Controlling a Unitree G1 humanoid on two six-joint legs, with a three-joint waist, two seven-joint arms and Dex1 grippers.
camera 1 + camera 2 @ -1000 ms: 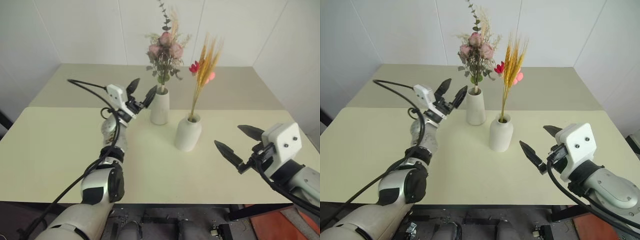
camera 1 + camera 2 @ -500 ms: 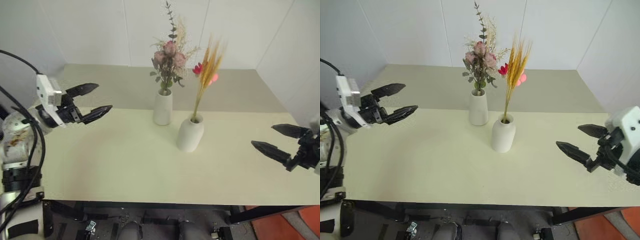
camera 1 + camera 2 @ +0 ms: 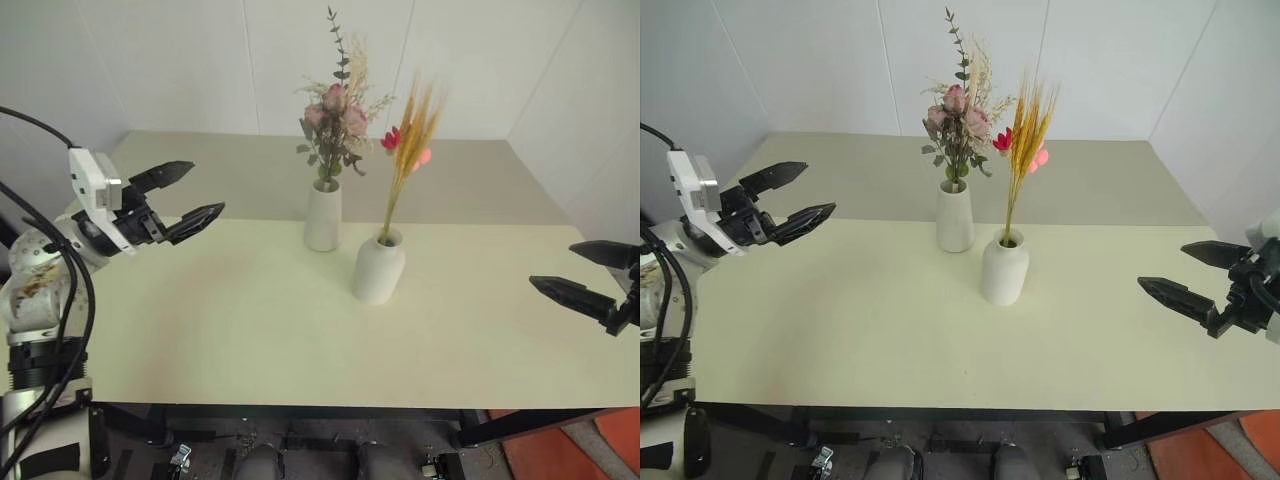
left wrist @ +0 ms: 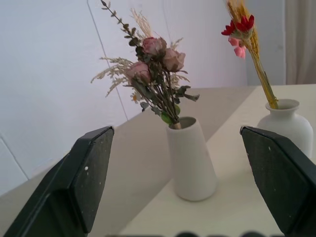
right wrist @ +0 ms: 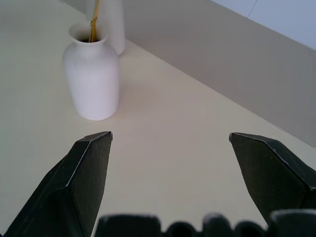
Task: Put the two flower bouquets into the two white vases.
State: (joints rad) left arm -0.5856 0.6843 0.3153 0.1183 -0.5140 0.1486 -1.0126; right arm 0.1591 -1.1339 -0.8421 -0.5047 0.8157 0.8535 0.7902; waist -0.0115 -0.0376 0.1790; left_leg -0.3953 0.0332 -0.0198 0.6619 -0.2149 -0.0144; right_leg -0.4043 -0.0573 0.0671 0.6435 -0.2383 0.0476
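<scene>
Both vases stand mid-desk (image 3: 200, 330): the slim vase (image 3: 322, 215) holds the roses (image 3: 335, 110), and at its 4 o'clock, just beside it, the round vase (image 3: 378, 268) holds the wheat stalks (image 3: 412, 135). Left pincer (image 3: 185, 196) at 9 o'clock and right pincer (image 3: 588, 274) at 3 o'clock both gape wide, holding nothing

Bench (image 3: 250, 330): 2 vases standing near its middle, just beside each other.
Tapered vase (image 3: 322, 216): sitting behind and left of the bottle vase (image 3: 378, 268), holding the rose bunch (image 3: 335, 115).
Bottle vase: holding the wheat stalk bunch (image 3: 412, 140).
Left gripper (image 3: 178, 197): hovering well left of the vases.
Right gripper (image 3: 1192, 276): hovering well right.
</scene>
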